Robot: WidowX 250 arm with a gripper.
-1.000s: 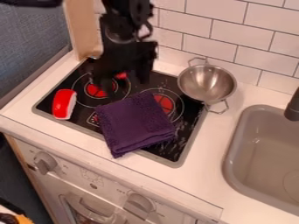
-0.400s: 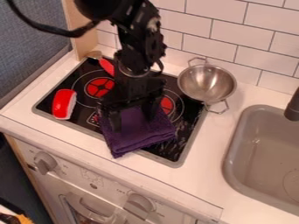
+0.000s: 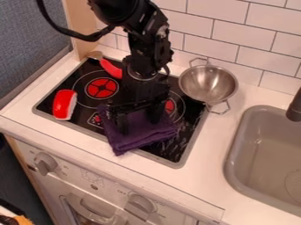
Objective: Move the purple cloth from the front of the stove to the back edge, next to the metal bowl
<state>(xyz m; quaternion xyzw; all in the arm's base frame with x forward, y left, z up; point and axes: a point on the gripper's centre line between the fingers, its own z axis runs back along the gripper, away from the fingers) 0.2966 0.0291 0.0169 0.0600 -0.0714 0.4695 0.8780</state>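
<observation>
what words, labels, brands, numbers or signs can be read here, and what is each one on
Nothing I can quote with certainty.
Oven panel: small marks by the left knob and right knob, and a faint drawing between them, all too small or blurred.
Stovetop: small marked patch near its front edge, too small to read.

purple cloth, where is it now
In the camera view, the cloth lies on the stove, lapping over its front edge, beneath the gripper, left of the bowl.
</observation>
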